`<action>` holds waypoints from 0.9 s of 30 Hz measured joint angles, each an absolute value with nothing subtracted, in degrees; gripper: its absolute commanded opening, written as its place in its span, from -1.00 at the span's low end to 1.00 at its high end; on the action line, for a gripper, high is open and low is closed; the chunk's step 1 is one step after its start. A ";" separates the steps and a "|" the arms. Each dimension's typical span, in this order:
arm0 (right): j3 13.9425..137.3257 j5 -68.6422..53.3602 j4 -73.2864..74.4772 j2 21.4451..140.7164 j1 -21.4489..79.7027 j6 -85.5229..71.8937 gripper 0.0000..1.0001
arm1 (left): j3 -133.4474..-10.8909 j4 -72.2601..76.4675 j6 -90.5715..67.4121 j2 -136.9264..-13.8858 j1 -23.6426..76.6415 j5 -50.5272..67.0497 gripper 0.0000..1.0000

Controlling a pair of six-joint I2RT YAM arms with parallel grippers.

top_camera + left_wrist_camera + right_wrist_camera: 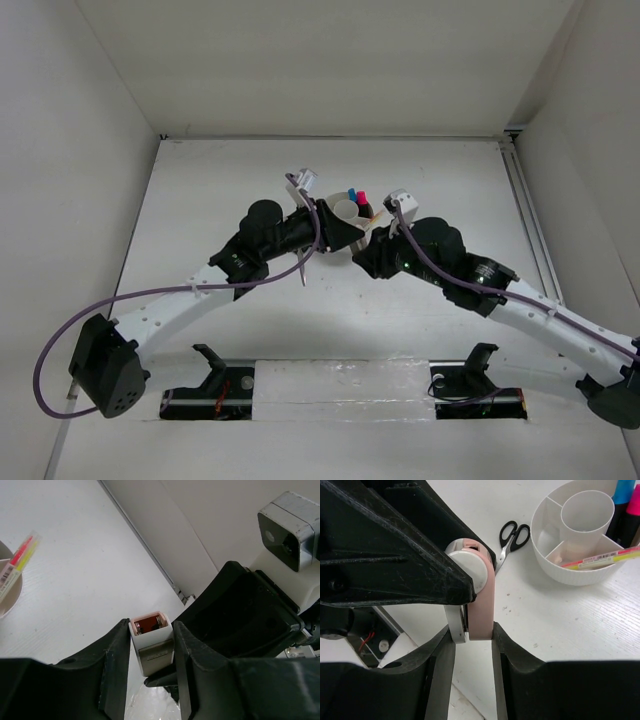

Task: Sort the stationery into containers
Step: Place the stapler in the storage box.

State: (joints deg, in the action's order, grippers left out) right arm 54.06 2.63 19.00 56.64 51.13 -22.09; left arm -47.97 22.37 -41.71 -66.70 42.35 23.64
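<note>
Stationery looks mostly sorted: the white organiser (580, 576) already holds 2 highlighters (622, 517) with blue and pink caps, and a clear pack of sticky tabs, yellow and red, lies across its rim. Scissors (512, 534) are left on the tabletop (545, 625) just beside it. A small pink-and-white item (481, 600), probably a stapler, is near the organiser, pinched by 2 claws at once. The right claw (471, 634) is clenched on one end, the left claw (151, 629) on the opposite, rounded end. This looks like a handover, so the item too awaits a compartment.
</note>
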 measured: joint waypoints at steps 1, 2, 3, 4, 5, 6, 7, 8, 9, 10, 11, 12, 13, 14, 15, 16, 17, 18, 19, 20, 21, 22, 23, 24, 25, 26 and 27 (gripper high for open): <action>54.35 3.09 19.07 57.10 51.24 -22.11 -1.00 | -47.97 22.39 -41.69 -66.74 42.35 23.53 -0.60; 54.74 3.53 19.20 57.54 51.37 -22.24 -1.00 | -47.97 22.41 -41.71 -66.83 42.30 23.51 -0.87; 55.11 4.03 19.33 58.00 51.44 -22.28 -1.00 | -47.97 22.59 -41.74 -67.00 42.24 23.35 -1.00; 55.35 4.34 19.49 58.41 51.48 -22.46 -1.00 | -47.99 22.65 -41.67 -67.18 42.15 23.18 -1.00; 55.46 4.64 19.57 58.65 51.51 -22.57 -0.93 | -48.07 22.52 -41.60 -67.40 42.15 22.98 -1.00; 55.46 5.19 19.68 58.85 51.62 -22.72 -0.82 | -48.34 22.28 -41.54 -67.72 42.15 22.87 -1.00; 55.46 5.72 19.75 58.92 51.79 -22.83 -0.82 | -48.75 21.93 -41.41 -68.23 42.15 22.72 -1.00; 55.46 6.35 19.79 58.96 51.88 -22.90 -0.77 | -49.19 21.61 -41.32 -68.66 42.17 22.70 -1.00; 55.46 6.87 19.88 58.98 51.88 -22.92 -0.68 | -49.67 21.28 -41.28 -69.12 42.17 22.57 -1.00; 55.46 7.33 19.88 58.98 51.88 -22.94 -0.45 | -50.06 21.08 -41.17 -69.52 42.17 22.46 -1.00; 55.46 7.73 19.90 58.98 51.88 -22.94 -0.38 | -50.41 20.71 -41.12 -69.71 42.22 22.37 -1.00; 55.46 8.05 19.88 58.98 51.90 -22.94 -0.23 | -50.65 20.43 -41.06 -69.80 42.28 22.17 -1.00; 55.46 8.40 19.84 58.96 51.94 -22.96 -0.01 | -50.83 20.21 -40.95 -69.80 42.30 21.87 -1.00; 55.46 8.73 19.84 58.96 51.96 -23.18 0.05 | -50.89 19.99 -40.99 -69.80 42.30 21.58 -1.00; 55.46 9.23 19.81 58.96 52.05 -23.00 0.11 | -51.07 19.62 -40.93 -69.82 42.41 21.26 -1.00; 55.46 10.11 19.79 58.96 52.12 -23.07 0.18 | -51.27 19.03 -40.82 -69.82 42.57 20.75 -1.00; 55.51 10.48 19.79 58.83 52.12 -23.18 0.23 | -51.44 18.20 -40.53 -69.82 42.65 19.77 -1.00; 55.57 10.94 19.79 58.52 52.18 -23.14 0.23 | -51.57 17.26 -40.14 -69.89 42.68 18.44 -1.00; 55.57 11.53 19.79 58.02 52.23 -23.14 0.26 | -51.66 16.29 -39.81 -69.97 42.65 17.08 -1.00; 55.57 11.94 19.81 57.32 52.27 -23.14 0.26 | -51.77 15.31 -39.48 -70.11 42.65 15.75 -1.00; 55.57 12.51 19.79 56.51 52.29 -23.14 0.26 | -51.86 14.46 -39.13 -70.22 42.65 14.59 -1.00; 55.59 13.21 19.79 55.66 52.31 -23.14 0.28 | -52.05 13.39 -38.85 -70.35 42.61 13.32 -1.00; 55.59 13.85 19.90 54.89 52.34 -23.16 0.28 | -52.38 12.43 -38.57 -70.46 42.61 12.36 -1.00; 55.59 14.74 20.05 54.11 52.34 -23.14 0.28 | -52.86 11.22 -38.28 -70.54 42.63 11.05 -1.00; 55.61 15.55 20.45 53.32 52.36 -23.14 0.28 | -53.45 10.13 -38.09 -70.65 42.63 9.54 -1.00; 55.64 16.69 20.99 52.56 52.38 -23.14 0.28 | -54.33 8.95 -37.91 -70.89 42.65 7.60 -1.00; 55.66 17.87 21.58 51.83 52.42 -23.14 0.32 | -55.37 7.84 -37.85 -71.20 42.70 5.43 -1.00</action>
